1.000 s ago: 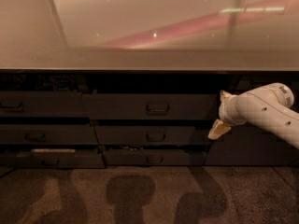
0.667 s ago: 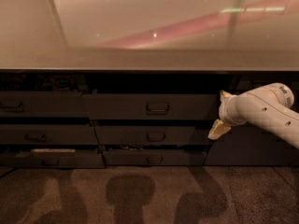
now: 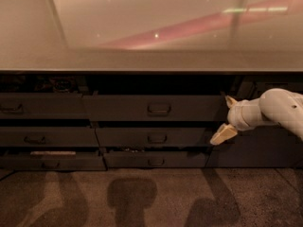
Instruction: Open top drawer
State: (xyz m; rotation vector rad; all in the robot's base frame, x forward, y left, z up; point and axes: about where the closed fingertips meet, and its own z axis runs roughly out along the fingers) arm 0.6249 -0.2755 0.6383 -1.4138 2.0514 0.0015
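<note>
We see our gripper (image 3: 227,118), fingers spread apart, just right of the top drawer (image 3: 118,109) under the counter (image 3: 142,66). It probably slides stiffly and rigidly, so we should grasp its small central handle (image 3: 159,109).

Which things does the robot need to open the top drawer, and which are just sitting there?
For the job: top drawer, its handle, the pincer by the drawer's right end, fingers apart.
Just there: middle drawer, bottom drawer, left drawers, countertop, floor.
</note>
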